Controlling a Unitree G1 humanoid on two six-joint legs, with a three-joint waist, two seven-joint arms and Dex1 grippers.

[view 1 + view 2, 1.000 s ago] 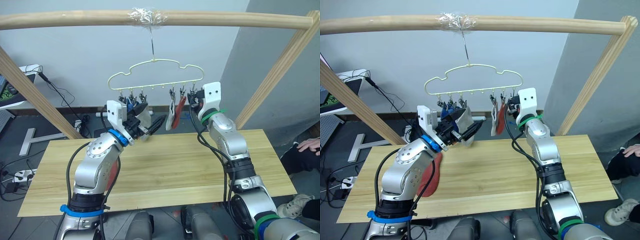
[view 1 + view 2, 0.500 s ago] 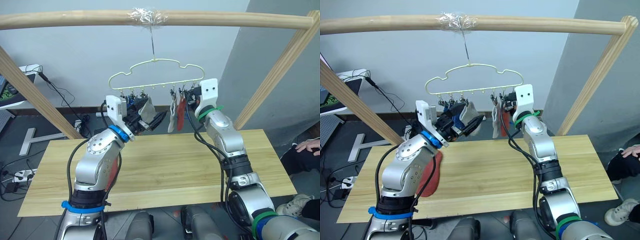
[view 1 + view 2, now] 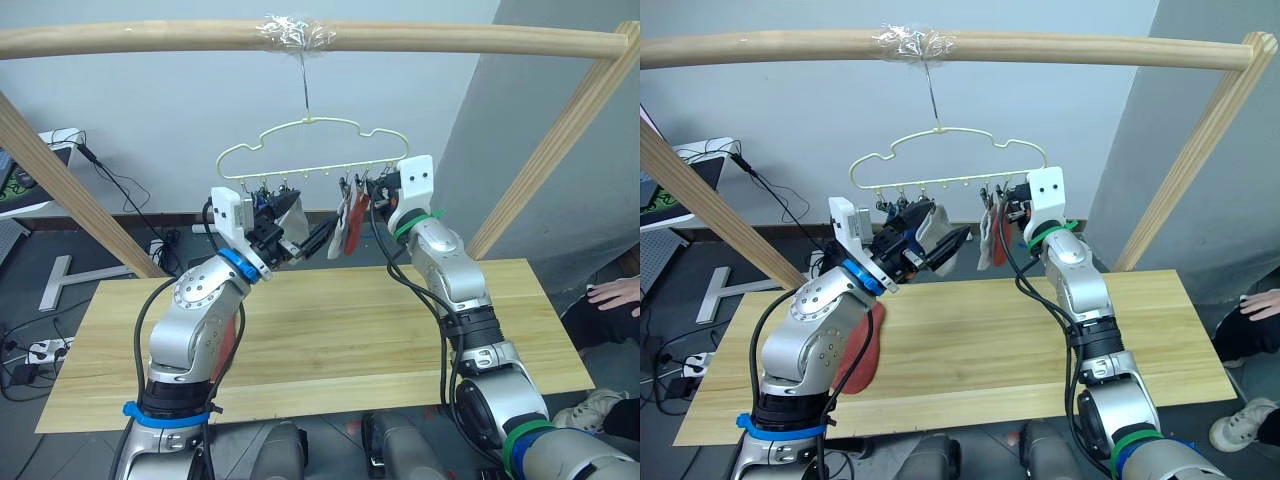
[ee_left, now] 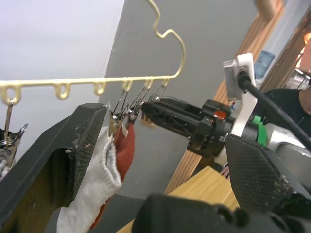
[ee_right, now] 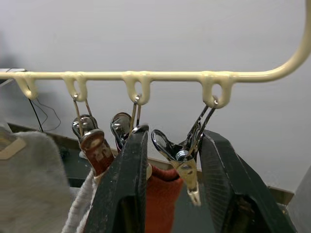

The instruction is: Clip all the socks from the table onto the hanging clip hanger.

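Left eye view: the clip hanger (image 3: 312, 150) is seen hung by its metal hook from a taped spot on the round wooden pole (image 3: 300, 37), above the far edge of the table (image 3: 330, 340). The left gripper (image 3: 308, 237) is raised under the hanger's left half, its fingers spread, with a light grey sock (image 3: 292, 218) seen behind the upper finger just below the clips. The right gripper (image 3: 378, 197) is raised at the hanger's right end. A second light grey sock (image 3: 340, 225) and a rust-red sock (image 3: 353, 222) are seen hanging side by side from clips right of centre. Something blue (image 3: 259, 207) is noted at the left clips, too small to read.

Right eye view: another rust-red sock (image 3: 860, 350) is seen lying on the table near its left end, partly hidden by the left arm. A person's hand (image 3: 1261, 303) is noted beyond the table's right end.

Left wrist view: the two black fingers (image 4: 73, 155) are wide apart. The clipped red and grey socks and the right gripper lie beyond.

Right wrist view: the right fingers (image 5: 127, 184) stand open on either side of an empty metal clip (image 5: 183, 160), not pressing it. The rust-red sock sits clipped just beside.
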